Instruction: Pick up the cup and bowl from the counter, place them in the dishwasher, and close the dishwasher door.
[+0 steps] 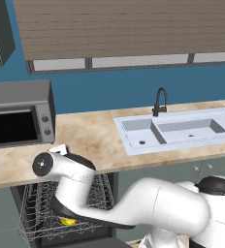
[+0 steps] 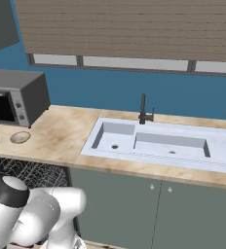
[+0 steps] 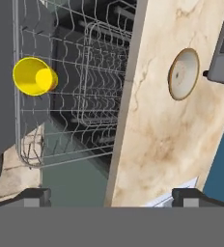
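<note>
Cup: I see the cup (image 3: 34, 76) lying in the wire rack (image 3: 80, 96) of the dishwasher (image 3: 70, 43), its open mouth turned toward my hand camera; a sliver of yellow also shows low in the rack in the left base view.
Bowl: the bowl (image 3: 184, 74) sits on the counter (image 3: 157, 130), back from the front edge and just beside the microwave (image 2: 17, 95); in the right base view it lies near the counter's left end.
Claw: the gripper (image 3: 111, 195) has its jaws wide apart and holds nothing.
Key relation: in the hand view the bowl lies up and to the right of the jaws, across the counter's front edge; I judge it the next thing to fetch, and being round it gives no long axis to line up on.
Arm: it reaches over the open rack.
Hard to see: the dishwasher door shows only in part; the cup's markings I cannot make out; only the finger tips show.
</note>
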